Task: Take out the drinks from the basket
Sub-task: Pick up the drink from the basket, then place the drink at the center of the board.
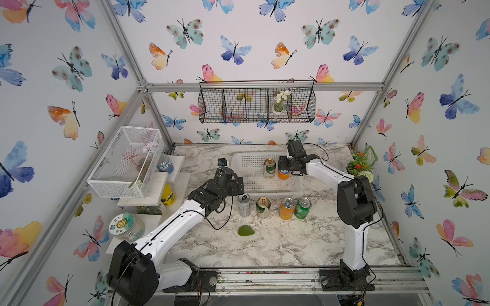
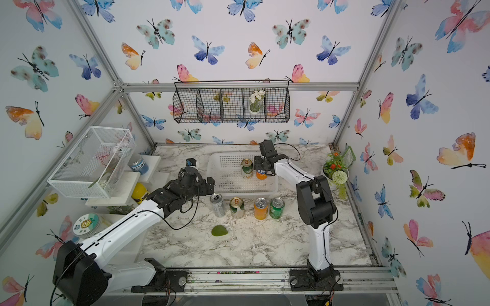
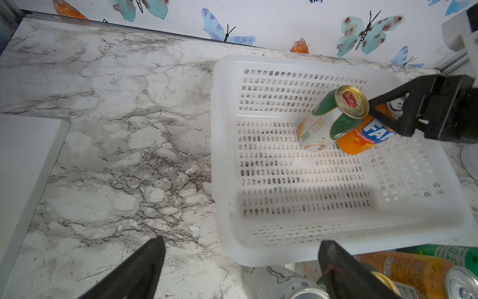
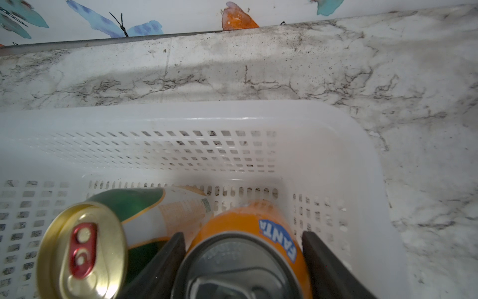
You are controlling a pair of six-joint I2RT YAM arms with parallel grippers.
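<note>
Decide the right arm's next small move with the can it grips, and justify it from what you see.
Probably a slow, straight lift. The right gripper is shut on the Fanta can, which is inside the basket, so it must clear the wall before moving sideways. The gold-topped can stands close beside it, so a sideways pull might knock it over.

Robot lab booth, aluminium frame (image 1: 265, 87), butterfly wallpaper (image 1: 233, 50)
</note>
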